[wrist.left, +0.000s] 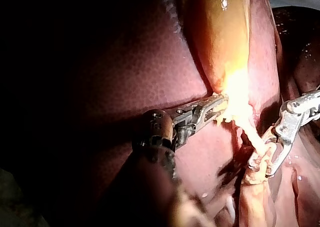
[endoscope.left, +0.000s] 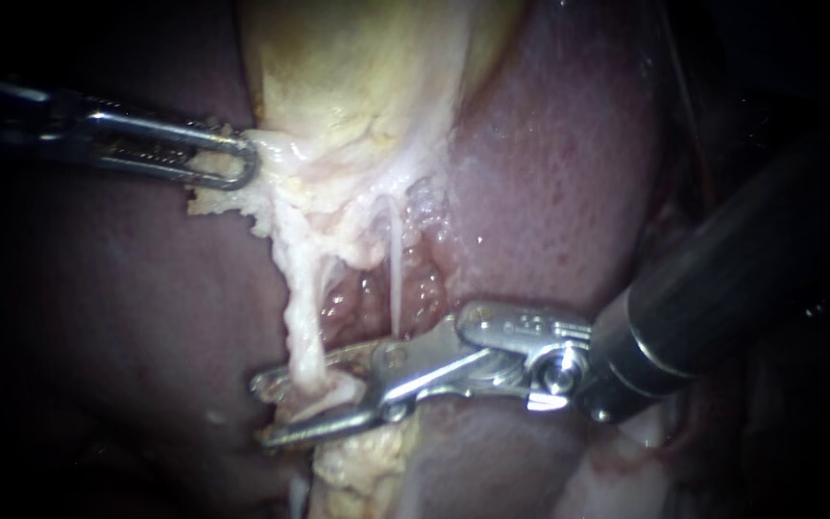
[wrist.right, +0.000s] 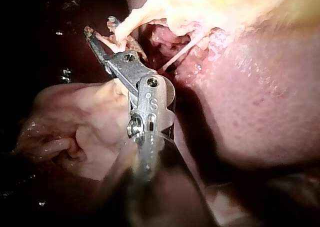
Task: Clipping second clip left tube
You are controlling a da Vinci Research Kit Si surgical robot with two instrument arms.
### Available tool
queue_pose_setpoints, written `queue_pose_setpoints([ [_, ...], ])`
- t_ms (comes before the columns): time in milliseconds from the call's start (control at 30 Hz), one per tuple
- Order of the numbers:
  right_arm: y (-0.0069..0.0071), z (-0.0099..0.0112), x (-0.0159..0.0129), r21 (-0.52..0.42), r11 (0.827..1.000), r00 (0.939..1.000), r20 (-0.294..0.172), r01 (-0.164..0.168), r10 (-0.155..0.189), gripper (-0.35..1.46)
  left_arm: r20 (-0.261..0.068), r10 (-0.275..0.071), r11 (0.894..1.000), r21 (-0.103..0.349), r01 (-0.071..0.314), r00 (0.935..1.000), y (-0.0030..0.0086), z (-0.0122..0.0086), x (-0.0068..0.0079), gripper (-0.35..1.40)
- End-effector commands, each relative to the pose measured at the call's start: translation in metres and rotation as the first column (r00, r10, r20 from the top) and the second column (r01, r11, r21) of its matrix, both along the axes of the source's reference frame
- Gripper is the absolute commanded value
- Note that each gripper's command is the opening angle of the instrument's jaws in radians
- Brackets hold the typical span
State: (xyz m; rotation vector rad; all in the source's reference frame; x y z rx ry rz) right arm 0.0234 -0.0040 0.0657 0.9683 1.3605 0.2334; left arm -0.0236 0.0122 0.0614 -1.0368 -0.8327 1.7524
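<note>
Backdrop: liver.
Left tube: judged soft, slippery, fragile; hold low.
Right instrument: pincer released, astride it.
Left instrument: pincer grasping gallbladder.

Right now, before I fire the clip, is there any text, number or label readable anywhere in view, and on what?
Right instrument: small engraved marks on its metal head, too small and blurred to read.
Left instrument: no text visible.
Liver, gallbladder, left tube: no text, label or sign.
Nothing legible anywhere else.
</note>
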Motion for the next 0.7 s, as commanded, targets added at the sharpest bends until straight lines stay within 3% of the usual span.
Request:
queue_pose_setpoints([
  [33,0.0,0.0,-0.0001,0.004,1.0,1.0,0.001,0.001,-0.001,0.0,0.0,0.0,1.0,0.0,0.0,1.0,0.0,0.0,0.0,-0.35],
  [133,0.0001,0.0001,-0.0001,0.015,1.0,1.0,0.007,0.002,-0.002,-0.13,0.0,0.0,1.0,0.0,0.0,1.0,0.0,0.0,0.0,-0.35],
  [200,0.0001,0.0002,-0.0003,0.052,0.999,0.9997,0.024,0.005,-0.006,-0.35,0.0,0.0,1.0,0.0,0.0,1.0,0.0,0.0,0.0,-0.35],
  [700,0.0001,0.0008,-0.0006,0.072,0.997,0.9988,0.047,0.013,-0.016,-0.35,0.0,0.0,1.0,0.0,0.0,1.0,0.0001,0.0001,0.0,-0.35],
])
